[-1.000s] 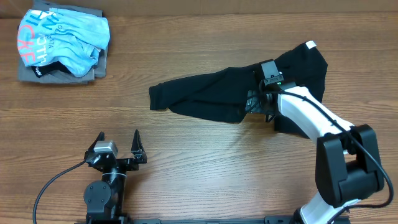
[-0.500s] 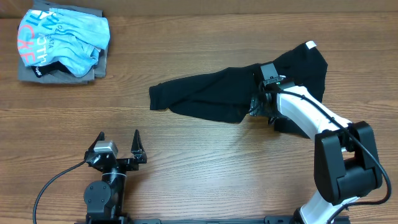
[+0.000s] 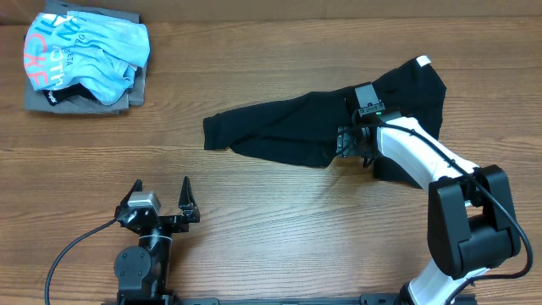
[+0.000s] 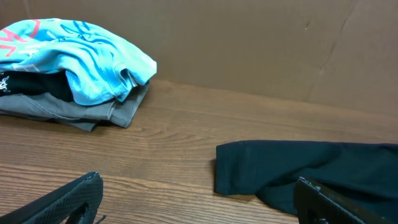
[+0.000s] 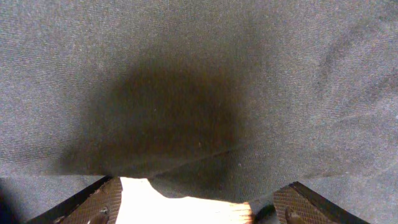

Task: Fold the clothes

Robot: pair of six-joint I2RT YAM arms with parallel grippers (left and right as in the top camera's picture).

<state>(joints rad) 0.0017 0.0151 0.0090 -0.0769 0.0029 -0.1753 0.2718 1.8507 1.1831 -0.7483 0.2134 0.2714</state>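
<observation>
At the near edge of the wooden surface (image 3: 271,237) the left tool (image 3: 161,199) rests on its base with its two dark fingers spread wide apart and nothing between them; it is well apart from all the clothing. Farther in, right of the middle, the black T-shirt (image 3: 279,131) lies crumpled and drawn out in a long band, its narrow end pointing left and its bulk rising toward the far right, where a small white label (image 3: 422,61) shows at the edge. The right tool (image 3: 351,142), on its white arm (image 3: 415,157), sits low on the shirt near its near edge. In the right wrist view its fingers (image 5: 93,199) stand apart, the cloth fills almost everything, and a strip of bare wood shows between them; no cloth is visibly pinched. In the far left corner a light blue shirt (image 3: 85,51) with coral and white lettering lies heaped on a grey folded garment (image 3: 80,103).
</observation>
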